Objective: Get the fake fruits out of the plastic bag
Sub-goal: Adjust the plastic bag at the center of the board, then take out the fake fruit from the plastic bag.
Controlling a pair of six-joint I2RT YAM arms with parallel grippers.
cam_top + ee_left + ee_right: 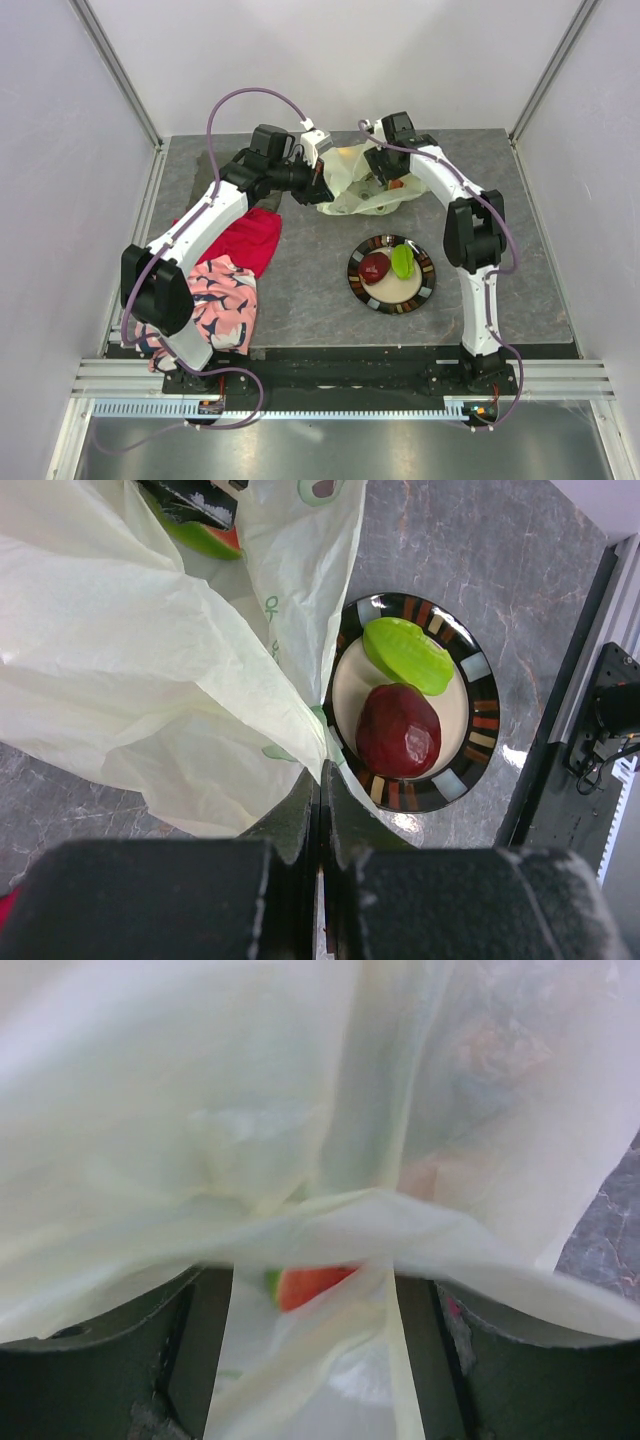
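**Bag pinched, slice peeking**

Crinkly pale-green plastic bag [350,195] is sitting far-middle on the tabletop [300,300], 12 o'clock of the plate [480,695], long axis running 9-to-3. Left gripper [320,800] is clenching its film. Right gripper [384,178] is sitting inside, fingers apart, tips veiled: cannot tell its grip. Watermelon slice [310,1285] is peeking through, mostly hidden. Glossy apple [398,730] and green piece [405,655] are lying plated.

Grey marbled desk [300,290], pale-green plastic bag [350,190] at its far middle; round dark-rimmed plate [357,285] nearer, right of centre, apart from the bag; red cloth [255,240] at left, pink patterned cloth [225,300] touching its near side
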